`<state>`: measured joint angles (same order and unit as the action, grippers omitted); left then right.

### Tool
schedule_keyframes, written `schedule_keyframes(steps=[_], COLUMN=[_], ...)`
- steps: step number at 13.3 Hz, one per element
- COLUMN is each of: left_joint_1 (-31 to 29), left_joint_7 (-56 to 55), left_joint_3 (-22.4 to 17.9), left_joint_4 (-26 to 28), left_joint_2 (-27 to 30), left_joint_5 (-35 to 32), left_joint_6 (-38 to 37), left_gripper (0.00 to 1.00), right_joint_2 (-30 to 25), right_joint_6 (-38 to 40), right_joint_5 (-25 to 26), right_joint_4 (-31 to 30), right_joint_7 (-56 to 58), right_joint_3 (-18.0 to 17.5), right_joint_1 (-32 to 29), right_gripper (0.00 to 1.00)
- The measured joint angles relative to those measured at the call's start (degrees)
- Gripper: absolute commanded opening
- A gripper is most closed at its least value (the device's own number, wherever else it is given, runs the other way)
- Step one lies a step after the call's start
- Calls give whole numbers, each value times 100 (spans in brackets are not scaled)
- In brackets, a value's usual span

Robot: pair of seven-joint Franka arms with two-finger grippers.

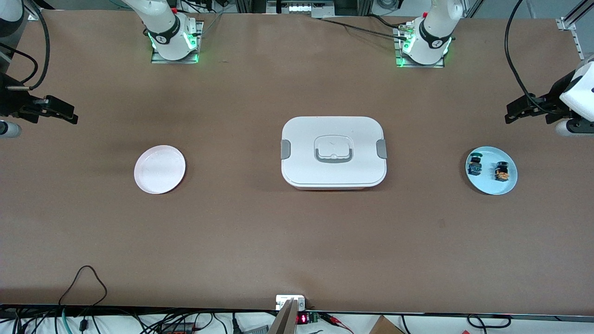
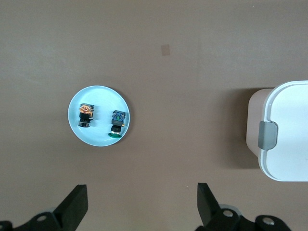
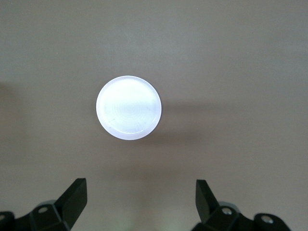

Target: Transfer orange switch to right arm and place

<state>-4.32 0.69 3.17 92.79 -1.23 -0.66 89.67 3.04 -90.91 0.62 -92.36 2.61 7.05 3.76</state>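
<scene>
The orange switch (image 1: 501, 171), a tiny black block with an orange-tan part, lies on a light blue plate (image 1: 487, 184) at the left arm's end of the table. Beside it on the plate lies a similar black-blue part with a teal cap (image 1: 474, 165). The left wrist view shows the orange switch (image 2: 85, 115), the teal-capped part (image 2: 116, 123) and the plate (image 2: 98, 96). My left gripper (image 1: 512, 113) is open and empty, up over bare table beside the blue plate; it also shows in its wrist view (image 2: 143, 202). My right gripper (image 1: 70, 117) is open and empty over bare table at the right arm's end (image 3: 142, 199).
An empty pale pink plate (image 1: 159, 169) lies toward the right arm's end, also in the right wrist view (image 3: 129, 108). A closed white lunch box with grey clips (image 1: 333, 152) sits mid-table, its edge in the left wrist view (image 2: 284, 130). Cables lie along the table's front edge.
</scene>
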Motion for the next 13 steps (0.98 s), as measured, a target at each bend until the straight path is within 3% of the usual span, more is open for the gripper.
schedule_keyframes(steps=[8, 13], left_joint_1=[-2, 10], left_joint_7=[60, 71], left_joint_3=[-5, 3], left_joint_4=[0, 0], left_joint_2=[-1, -9], left_joint_5=[-66, -77], left_joint_6=[-11, -569], left_gripper=[100, 100], right_joint_2=[0, -1], right_joint_6=[-6, -3], right_joint_5=[0, 0], right_joint_4=[0, 0], right_joint_7=[5, 5], right_joint_3=[-8, -12], right_joint_1=[8, 10], right_gripper=[100, 100])
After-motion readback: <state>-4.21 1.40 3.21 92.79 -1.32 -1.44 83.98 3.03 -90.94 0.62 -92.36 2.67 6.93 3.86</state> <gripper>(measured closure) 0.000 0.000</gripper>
